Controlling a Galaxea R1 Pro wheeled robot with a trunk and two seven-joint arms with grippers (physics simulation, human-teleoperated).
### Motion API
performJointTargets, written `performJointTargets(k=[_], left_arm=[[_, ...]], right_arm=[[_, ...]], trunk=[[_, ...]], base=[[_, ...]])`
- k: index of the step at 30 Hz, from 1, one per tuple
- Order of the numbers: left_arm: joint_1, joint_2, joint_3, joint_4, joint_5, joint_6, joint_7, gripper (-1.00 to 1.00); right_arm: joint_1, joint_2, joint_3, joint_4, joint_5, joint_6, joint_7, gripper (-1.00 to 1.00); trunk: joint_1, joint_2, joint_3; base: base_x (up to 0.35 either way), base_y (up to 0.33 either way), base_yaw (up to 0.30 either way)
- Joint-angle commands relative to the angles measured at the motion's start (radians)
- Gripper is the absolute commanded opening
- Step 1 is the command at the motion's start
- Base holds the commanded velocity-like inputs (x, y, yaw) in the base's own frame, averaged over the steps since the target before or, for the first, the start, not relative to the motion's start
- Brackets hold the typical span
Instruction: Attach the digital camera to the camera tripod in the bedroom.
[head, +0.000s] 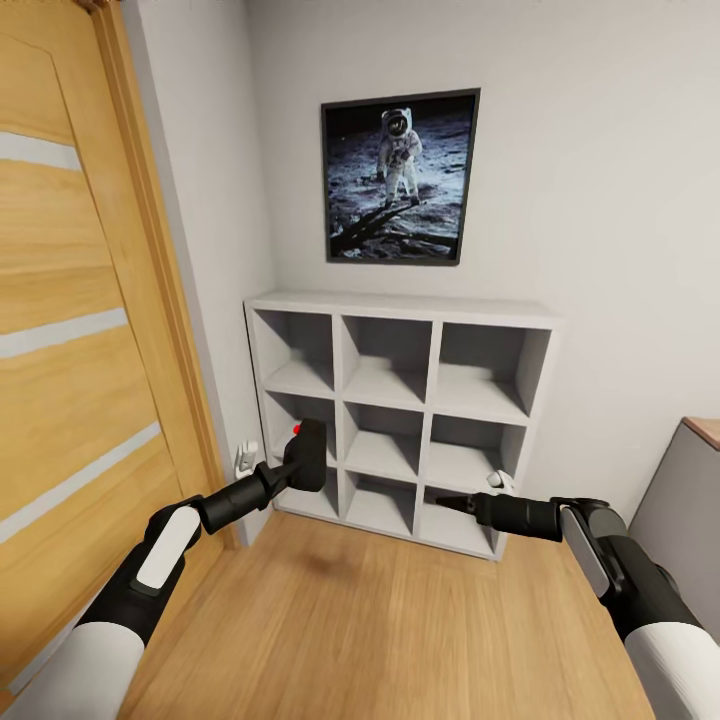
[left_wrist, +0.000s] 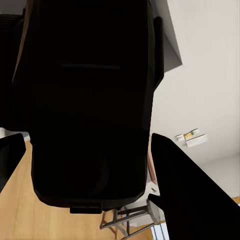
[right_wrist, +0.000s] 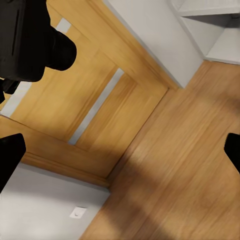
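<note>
The digital camera (head: 306, 458), a small black box with a red button on top, is held in front of the shelf's lower left cubbies, with my left gripper (head: 300, 462) shut on it. In the left wrist view its dark body (left_wrist: 90, 100) sits between the two fingers (left_wrist: 192, 195). Below it, thin grey legs with crossbars peek out, those of a stool or chair. My right gripper (head: 447, 501) hovers empty above the floor near the shelf's lower right; its wrist view has the fingertips (right_wrist: 10, 155) far apart, so it is open. That view also catches the camera (right_wrist: 22, 40).
A white cube shelf (head: 400, 305) stands against the wall under a framed astronaut picture (head: 400, 178). A wooden door (head: 70, 330) lines the left side, with a wall socket (head: 246, 458) beside it. A grey cabinet (head: 690, 500) is at the right. Light wood floor (head: 380, 630) lies ahead.
</note>
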Motion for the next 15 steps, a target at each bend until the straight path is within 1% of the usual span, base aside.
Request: performJointTargets(k=[1,15], left_arm=[[-0.001,0.001,-0.001,0.000,0.006,0.004,-0.001,-1.00],[-0.001,0.001,-0.002,0.012,0.006,0.004,0.001,-1.00]], right_arm=[[-0.001,0.000,-0.001,0.000,0.000,0.004,0.003,1.00],[-0.001,0.002,-0.002,0.000,0.000,0.004,0.003,1.00]], trunk=[[-0.004,0.006,0.002],[-0.058,0.104,0.046]], base=[[0.000,0.000,0.000],[0.000,0.000,0.000]])
